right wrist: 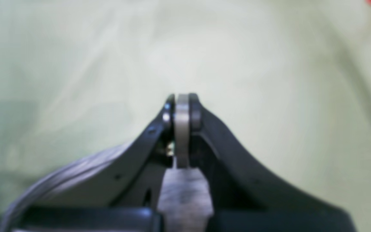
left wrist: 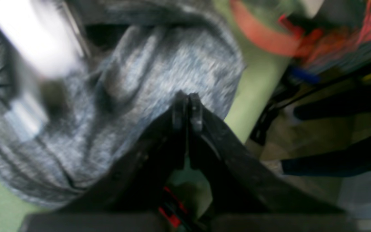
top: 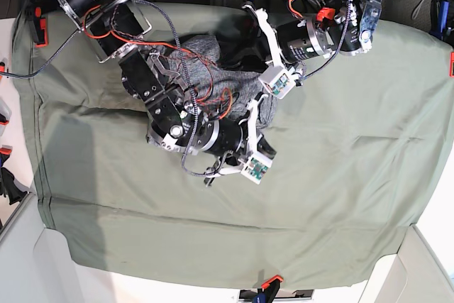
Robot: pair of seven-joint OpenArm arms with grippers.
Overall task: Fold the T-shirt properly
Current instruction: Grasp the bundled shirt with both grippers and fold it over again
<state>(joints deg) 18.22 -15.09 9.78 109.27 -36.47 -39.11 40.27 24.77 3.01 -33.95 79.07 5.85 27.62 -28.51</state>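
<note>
- Left wrist view: I see my left gripper (left wrist: pixel 188 109) with its two black fingers pressed tip to tip, closed. The picture is blurred, so I cannot tell whether any cloth is caught between the tips. The T-shirt (left wrist: pixel 134 106) fills the left and middle of the view as a rumpled heather-grey heap, just beyond and around the fingertips. A pale, blurred part of the other arm (left wrist: pixel 34 42) crosses the shirt at upper left. Sage-green cloth (left wrist: pixel 256 93) shows beside the shirt on the right, and past its edge lie red cables (left wrist: pixel 269 38) and dark bars that I cannot make out.
- Right wrist view: my right gripper (right wrist: pixel 183 109) is shut on nothing; the thin grey strip between the fingertips is part of the gripper itself, and the grey fabric below it I take for a fold of the shirt (right wrist: pixel 182 190). Behind it there is only the green cloth (right wrist: pixel 269 64), out of focus.
- Base view: the worktop (top: pixel 340 196) is covered by the green cloth, held by red clips at the edges. The shirt (top: pixel 213 69) sits bunched in the upper middle, mostly hidden under both arms. The right arm reaches in from upper left and its gripper (top: pixel 245 143) is at the shirt's lower edge. The left arm comes from upper right, and its gripper (top: pixel 257 108) is just above, at the shirt's right edge. The two grippers are near each other.
</note>
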